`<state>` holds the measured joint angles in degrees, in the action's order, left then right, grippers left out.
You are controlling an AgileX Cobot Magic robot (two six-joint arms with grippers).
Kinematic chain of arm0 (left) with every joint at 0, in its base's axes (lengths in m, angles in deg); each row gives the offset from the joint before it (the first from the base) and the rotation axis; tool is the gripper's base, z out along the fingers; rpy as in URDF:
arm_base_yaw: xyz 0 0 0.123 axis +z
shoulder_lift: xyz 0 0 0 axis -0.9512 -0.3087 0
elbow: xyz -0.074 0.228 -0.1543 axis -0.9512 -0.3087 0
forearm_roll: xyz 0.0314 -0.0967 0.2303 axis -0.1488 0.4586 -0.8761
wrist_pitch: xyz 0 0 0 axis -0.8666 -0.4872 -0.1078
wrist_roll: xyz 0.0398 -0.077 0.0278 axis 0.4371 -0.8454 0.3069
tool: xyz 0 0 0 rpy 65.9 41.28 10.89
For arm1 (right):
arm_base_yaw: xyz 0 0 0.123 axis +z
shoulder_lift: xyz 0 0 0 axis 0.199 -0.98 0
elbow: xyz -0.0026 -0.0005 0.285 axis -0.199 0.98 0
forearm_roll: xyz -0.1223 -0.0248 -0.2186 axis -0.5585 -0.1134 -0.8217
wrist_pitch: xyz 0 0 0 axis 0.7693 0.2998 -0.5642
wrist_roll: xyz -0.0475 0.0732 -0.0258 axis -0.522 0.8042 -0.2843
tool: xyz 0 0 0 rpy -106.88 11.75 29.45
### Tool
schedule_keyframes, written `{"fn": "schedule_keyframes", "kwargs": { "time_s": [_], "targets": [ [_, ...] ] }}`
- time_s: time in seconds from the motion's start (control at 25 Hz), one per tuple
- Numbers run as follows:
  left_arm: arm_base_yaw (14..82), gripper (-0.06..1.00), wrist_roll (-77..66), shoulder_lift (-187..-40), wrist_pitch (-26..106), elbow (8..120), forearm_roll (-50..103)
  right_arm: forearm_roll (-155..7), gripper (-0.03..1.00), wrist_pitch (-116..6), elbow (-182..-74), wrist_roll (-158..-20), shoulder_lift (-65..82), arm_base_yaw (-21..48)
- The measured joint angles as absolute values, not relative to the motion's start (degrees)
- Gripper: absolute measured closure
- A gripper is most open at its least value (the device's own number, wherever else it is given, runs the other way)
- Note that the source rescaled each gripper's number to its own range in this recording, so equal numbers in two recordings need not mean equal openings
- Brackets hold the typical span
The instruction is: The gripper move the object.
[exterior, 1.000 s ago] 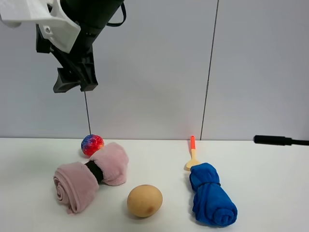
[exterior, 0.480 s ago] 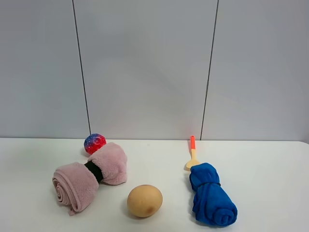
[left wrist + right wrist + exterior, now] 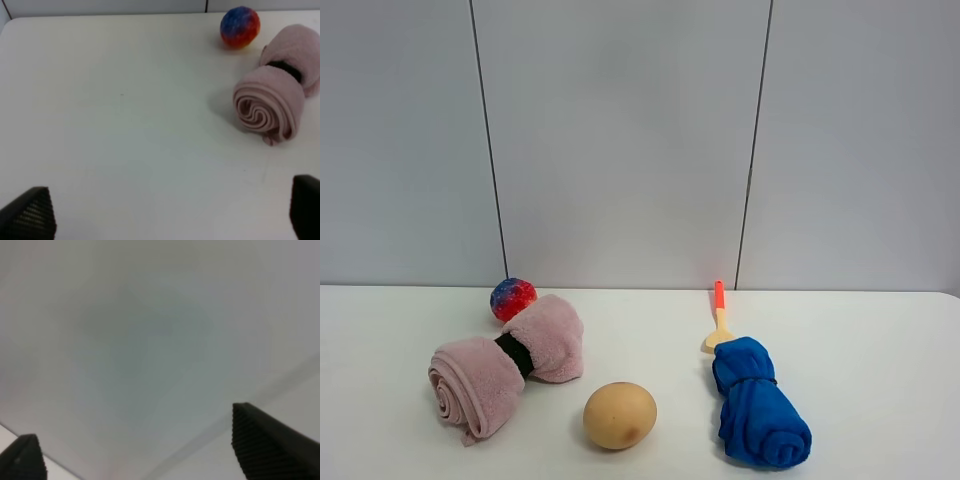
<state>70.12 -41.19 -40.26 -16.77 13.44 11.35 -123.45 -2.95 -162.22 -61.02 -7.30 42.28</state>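
The pink fluffy rolled towel (image 3: pixel 506 367), cinched by a dark band, lies on the white table at the left. It also shows in the left wrist view (image 3: pixel 275 95), its spiral end facing the camera. Neither gripper shows in the exterior view. My left gripper (image 3: pixel 170 212) is open and empty over bare table, apart from the towel; its black fingertips (image 3: pixel 30 215) stand wide apart. My right gripper (image 3: pixel 145 450) is open and empty, with only a blurred pale surface before it.
A red-blue ball (image 3: pixel 512 298) sits just behind the towel, also in the left wrist view (image 3: pixel 240 26). A tan egg-shaped object (image 3: pixel 619 415) lies at front centre. A blue rolled cloth (image 3: pixel 758 415) and an orange-handled spatula (image 3: pixel 718 315) lie to the right on the table (image 3: pixel 880 360).
The right arm, high at the upper left one second ago, has left the exterior view. The black object at the right edge is gone too. The towel shifted slightly.
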Motion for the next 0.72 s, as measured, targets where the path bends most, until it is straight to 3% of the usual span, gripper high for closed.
{"fn": "schedule_keyframes", "kwargs": {
  "time_s": [0.12, 0.32, 0.64, 0.72],
  "targets": [
    [70.1, -0.06, -41.2, -40.3, -16.8, 13.4, 11.3, -127.7, 0.24, 4.4, -162.1, -54.4, -4.4, 42.3],
    [70.1, -0.06, -41.2, -40.3, -16.8, 13.4, 11.3, -127.0, 0.24, 5.1, -156.0, -50.1, 2.5, 42.0],
    [70.1, -0.06, -41.2, -40.3, -16.8, 13.4, 11.3, -119.2, 0.24, 5.1, -131.3, -45.9, 16.0, 36.8],
    [70.1, -0.06, -41.2, -40.3, -16.8, 13.4, 11.3, -115.8, 0.18, 4.2, -125.5, -45.9, 19.9, 34.2]
  ]
}}
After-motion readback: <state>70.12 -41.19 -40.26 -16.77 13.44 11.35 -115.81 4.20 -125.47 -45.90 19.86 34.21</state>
